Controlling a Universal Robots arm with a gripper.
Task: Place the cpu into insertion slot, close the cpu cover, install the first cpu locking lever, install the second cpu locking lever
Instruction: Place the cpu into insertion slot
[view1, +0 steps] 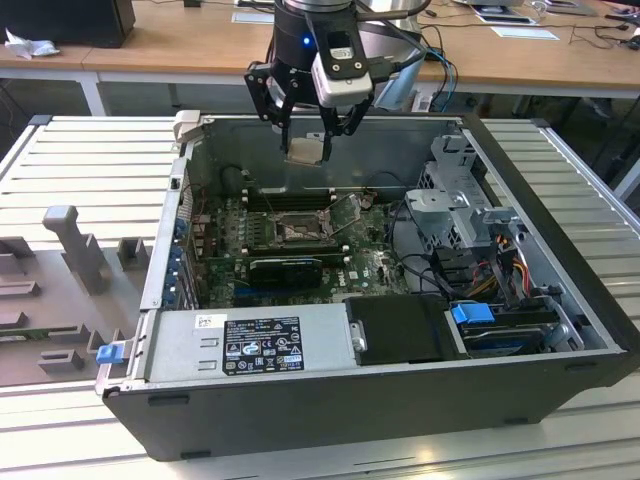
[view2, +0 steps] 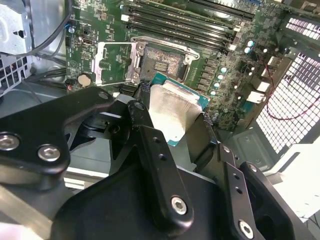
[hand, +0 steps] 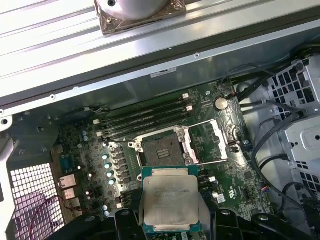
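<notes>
My gripper (view1: 304, 143) hangs above the open computer case, shut on the cpu (view1: 303, 151), a flat pale square chip on a green backing. Both wrist views show the cpu (view2: 172, 112) (hand: 170, 199) pinched between the black fingers (view2: 141, 125) (hand: 124, 220), face level. Below it on the green motherboard lies the insertion slot (view1: 298, 230) (view2: 161, 62) (hand: 162, 148), bare, with its dark contact field showing. The cpu cover (view2: 101, 64) (hand: 221, 144), a thin silver frame, is swung open beside the slot. The cpu is held well above the board, a little off to one side of the slot.
Black memory sticks (hand: 145, 117) (view2: 175, 25) run along one side of the slot. A coin battery (hand: 221, 103) sits near the cover. A metal drive cage (view1: 460, 190) with cables stands at the exterior view's right, and the power supply (view1: 250, 345) lies along the near case wall.
</notes>
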